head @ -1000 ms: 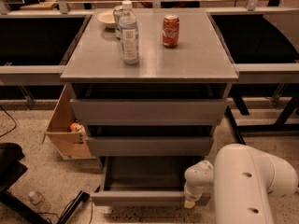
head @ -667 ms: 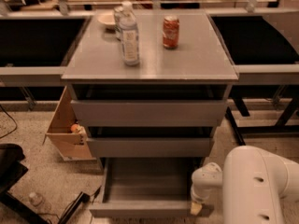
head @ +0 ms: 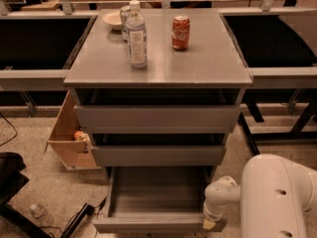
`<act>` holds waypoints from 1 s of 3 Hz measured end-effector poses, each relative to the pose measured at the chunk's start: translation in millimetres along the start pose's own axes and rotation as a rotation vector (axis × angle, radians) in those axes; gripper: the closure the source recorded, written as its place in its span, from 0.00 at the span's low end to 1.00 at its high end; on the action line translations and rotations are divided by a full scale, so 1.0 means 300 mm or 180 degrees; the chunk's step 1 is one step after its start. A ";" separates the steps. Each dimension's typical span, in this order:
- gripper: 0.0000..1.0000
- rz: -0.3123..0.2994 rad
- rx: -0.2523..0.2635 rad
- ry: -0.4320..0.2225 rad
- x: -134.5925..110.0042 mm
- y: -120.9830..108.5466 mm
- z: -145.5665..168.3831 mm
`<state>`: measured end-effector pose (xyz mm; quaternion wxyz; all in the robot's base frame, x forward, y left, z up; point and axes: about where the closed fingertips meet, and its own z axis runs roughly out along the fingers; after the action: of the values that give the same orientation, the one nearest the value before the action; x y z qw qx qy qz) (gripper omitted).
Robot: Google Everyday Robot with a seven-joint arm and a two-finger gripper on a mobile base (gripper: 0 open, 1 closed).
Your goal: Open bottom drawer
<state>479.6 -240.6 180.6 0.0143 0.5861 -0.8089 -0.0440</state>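
The bottom drawer of the grey cabinet stands pulled out toward the camera. Its smooth grey tray interior lies open to view below the two other drawer fronts. My gripper is at the right end of the drawer's front edge, reaching down from the white arm at the lower right. The gripper's tip lies against the front panel, and how it grips there is hidden.
A water bottle, a red soda can and a bowl stand on the cabinet top. A tan wooden box leans at the cabinet's left. A small bottle, a cable and a black object lie on the floor to the left.
The bottom drawer has slid further out toward the camera, showing more of its interior. The gripper and arm have moved toward the camera and to the right with its front edge.
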 end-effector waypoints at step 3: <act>1.00 0.0149 -0.0063 -0.0025 0.072 0.106 -0.025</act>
<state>443.3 -251.7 190.2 0.0180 0.5667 -0.8219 -0.0540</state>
